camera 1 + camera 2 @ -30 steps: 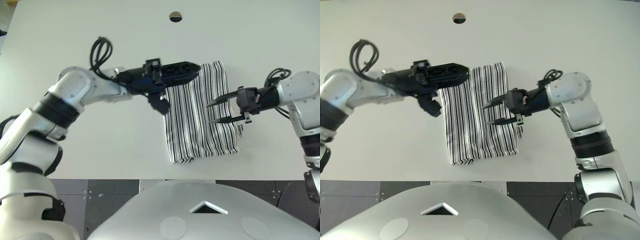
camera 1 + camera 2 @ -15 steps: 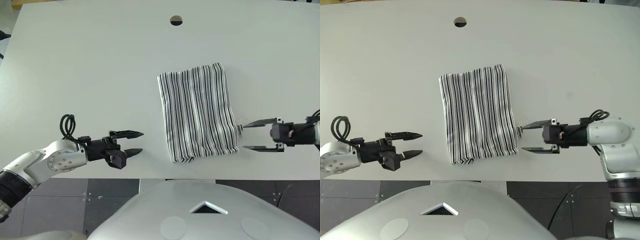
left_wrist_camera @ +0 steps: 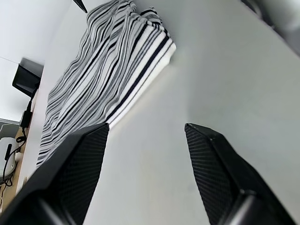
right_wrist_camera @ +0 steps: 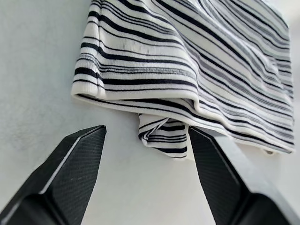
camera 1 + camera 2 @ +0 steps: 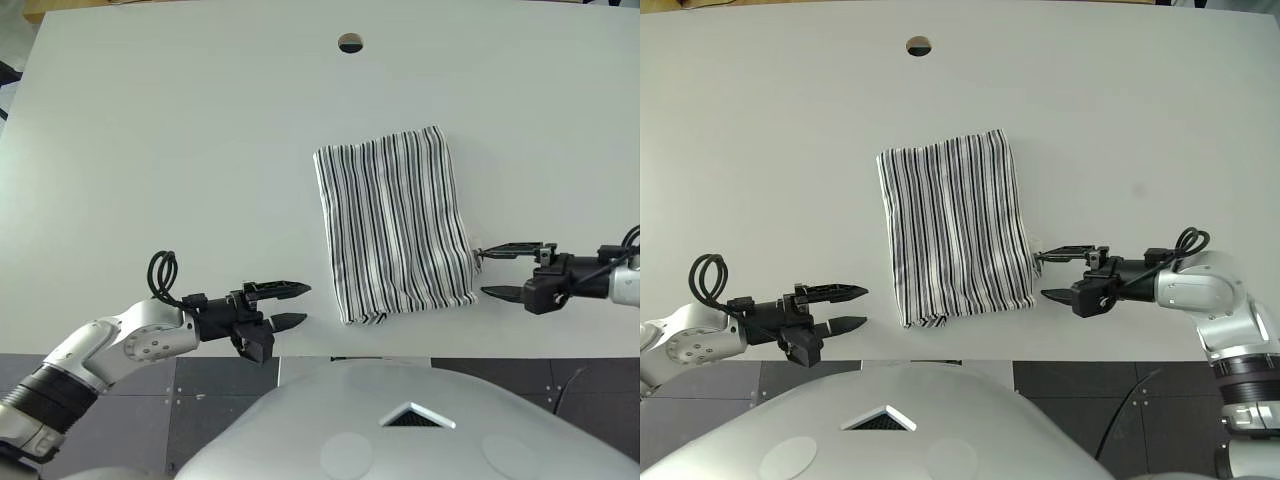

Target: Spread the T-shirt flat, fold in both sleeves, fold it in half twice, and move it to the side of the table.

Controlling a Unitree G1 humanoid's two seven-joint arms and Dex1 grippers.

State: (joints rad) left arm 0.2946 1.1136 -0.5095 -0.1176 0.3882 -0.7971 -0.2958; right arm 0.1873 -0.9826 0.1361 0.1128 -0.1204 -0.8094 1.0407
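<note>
The black-and-white striped T-shirt [image 5: 395, 224] lies folded into a compact rectangle on the white table [image 5: 180, 150], right of centre near the front edge. My left gripper [image 5: 300, 305] stands open low over the front edge, a short gap left of the shirt's near left corner [image 3: 140, 28]. My right gripper [image 5: 490, 271] is open just right of the shirt's near right corner [image 4: 164, 133], fingers pointing at it, nothing between them. A small loose fold pokes out at that corner.
A round cable hole [image 5: 351, 41] sits at the table's far middle. Bare white tabletop stretches left of the shirt and behind it. The table's front edge [image 5: 300, 357] runs just below both grippers, with dark floor beyond.
Both arms pulled off the shirt and dropped to the front edge. Since half a second ago, the left gripper moved right toward the shirt and the right gripper moved left to its corner.
</note>
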